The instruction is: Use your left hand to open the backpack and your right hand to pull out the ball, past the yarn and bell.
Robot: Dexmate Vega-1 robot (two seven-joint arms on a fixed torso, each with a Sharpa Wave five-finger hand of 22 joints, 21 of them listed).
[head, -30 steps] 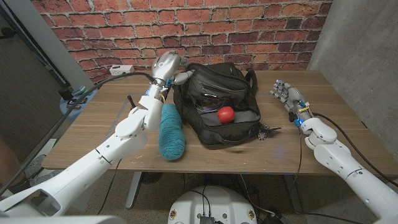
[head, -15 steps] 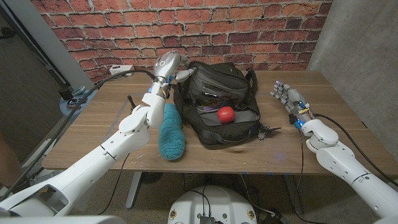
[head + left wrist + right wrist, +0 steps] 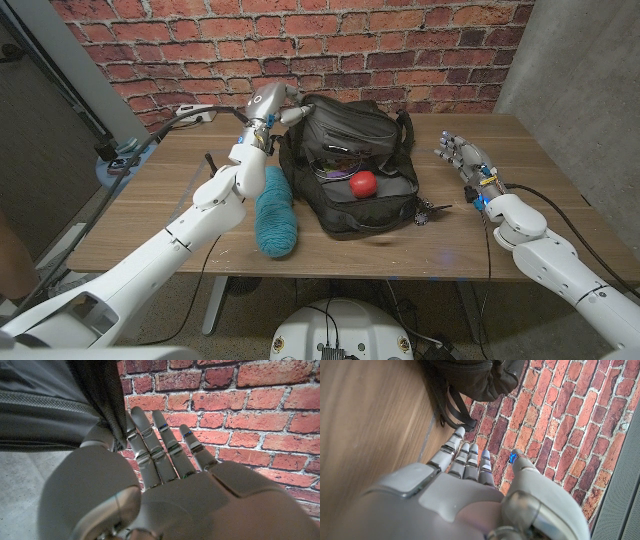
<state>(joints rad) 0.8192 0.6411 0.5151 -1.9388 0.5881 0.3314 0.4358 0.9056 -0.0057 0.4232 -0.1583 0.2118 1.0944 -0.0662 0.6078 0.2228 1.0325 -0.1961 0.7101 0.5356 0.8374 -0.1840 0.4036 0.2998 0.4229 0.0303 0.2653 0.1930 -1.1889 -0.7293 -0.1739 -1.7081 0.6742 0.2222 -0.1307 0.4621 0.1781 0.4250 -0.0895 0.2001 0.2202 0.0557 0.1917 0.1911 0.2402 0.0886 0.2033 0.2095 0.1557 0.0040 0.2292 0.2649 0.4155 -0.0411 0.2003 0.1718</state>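
At the black fabric backpack's (image 3: 350, 165) ten o'clock corner, the left hand (image 3: 272, 104) pinches its flap. Inside lies a red ball (image 3: 363, 183). At three o'clock, the right hand (image 3: 462, 156) hovers, fingers released.

Count on table (image 3: 150, 215): 1 black backpack (image 3: 350, 135); 1 red ball (image 3: 363, 183) inside it; 1 teal yarn skein (image 3: 276, 212) beside backpack; possibly 1 small dark item (image 3: 432, 211) beside backpack, unclear.

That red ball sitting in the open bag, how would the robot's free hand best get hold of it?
Probably from above, on the ball's upper half. It sits in the backpack's open mouth with its top exposed and its sides mostly clear. The right hand, open beside the bag, could come over the right rim and close its fingers around the round top.
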